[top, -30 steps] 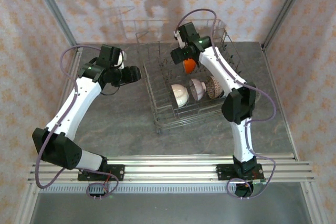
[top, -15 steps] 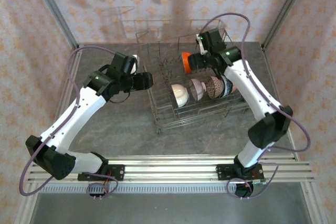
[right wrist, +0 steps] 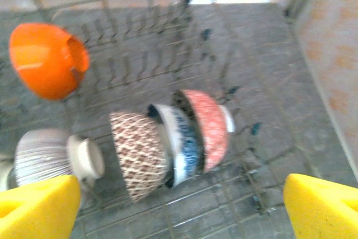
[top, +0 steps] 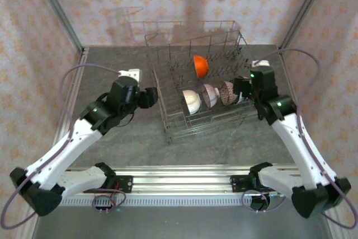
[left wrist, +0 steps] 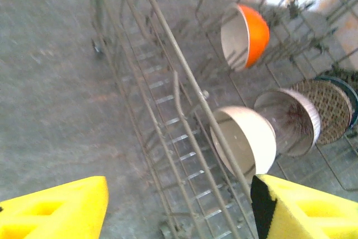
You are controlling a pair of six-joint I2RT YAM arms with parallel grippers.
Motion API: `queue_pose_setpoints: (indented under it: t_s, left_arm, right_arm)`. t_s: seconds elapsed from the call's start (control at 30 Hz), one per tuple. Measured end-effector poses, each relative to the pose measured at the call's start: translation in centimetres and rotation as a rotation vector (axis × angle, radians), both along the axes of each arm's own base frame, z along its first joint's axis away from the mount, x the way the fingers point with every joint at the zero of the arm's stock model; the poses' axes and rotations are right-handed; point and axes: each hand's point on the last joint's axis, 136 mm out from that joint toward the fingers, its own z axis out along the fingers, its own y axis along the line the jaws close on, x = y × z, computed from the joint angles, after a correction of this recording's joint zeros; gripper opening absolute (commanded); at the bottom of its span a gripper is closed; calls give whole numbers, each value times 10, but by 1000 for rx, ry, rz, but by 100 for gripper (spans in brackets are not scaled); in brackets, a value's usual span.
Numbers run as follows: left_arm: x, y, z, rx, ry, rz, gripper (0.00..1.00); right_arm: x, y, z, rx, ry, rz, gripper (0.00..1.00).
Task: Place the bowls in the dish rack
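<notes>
Dish rack point(top: 178, 76) sits mid-counter point(top: 224, 149), toward the far edge. Orange bowl point(top: 201, 66) stands on edge in its far row. The near row holds cream bowl point(top: 191, 101), ribbed bowl point(top: 210, 95), brown-patterned bowl point(right wrist: 137, 155), blue bowl point(right wrist: 179, 144) and pink bowl point(right wrist: 207, 127), all on edge and packed close.

Left claw point(top: 150, 96) is just beside the rack's left side, fingers apart, holding nothing. Right claw point(top: 241, 89) is at the rack's right side, fingers apart, holding nothing.

This was a robot test cell in a lab, dressed to hint at a home. A left arm point(top: 72, 144) and a right arm point(top: 296, 132) stood bolted to aluminium rails point(top: 184, 180) at the near edge of a grey stone-look surface point(top: 128, 138), with cables point(top: 305, 51) looping loose. Metal posts point(top: 56, 12) framed walls point(top: 263, 4) of patterned pink paper. A wire rack point(top: 184, 130) of bowls point(top: 192, 102) served as the kitchen prop.
</notes>
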Motion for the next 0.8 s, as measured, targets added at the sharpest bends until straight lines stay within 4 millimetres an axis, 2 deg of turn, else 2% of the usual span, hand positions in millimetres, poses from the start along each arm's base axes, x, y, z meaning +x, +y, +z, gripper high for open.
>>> queue_pose_setpoints:
  t_s: [0.17,0.23,0.3,0.43,0.67,0.8]
  left_arm:
    - [-15,29,31,25,-121,57,75]
    - [-17,39,35,41,-138,80,75]
    - [-16,52,33,59,-133,116,76]
    - [-10,74,26,85,-100,180,76]
    - [-1,89,13,103,-50,207,77]
    - [4,93,1,123,-3,206,77]
  right_arm:
    - [-14,-73,-2,53,-35,-273,92]
    - [-12,-101,-14,76,-3,-376,88]
    - [-5,-120,-32,97,53,-444,85]
    - [11,-145,-72,159,183,-521,83]
    - [42,-184,-95,271,261,-601,80]
    - [53,-195,-123,290,337,-622,80]
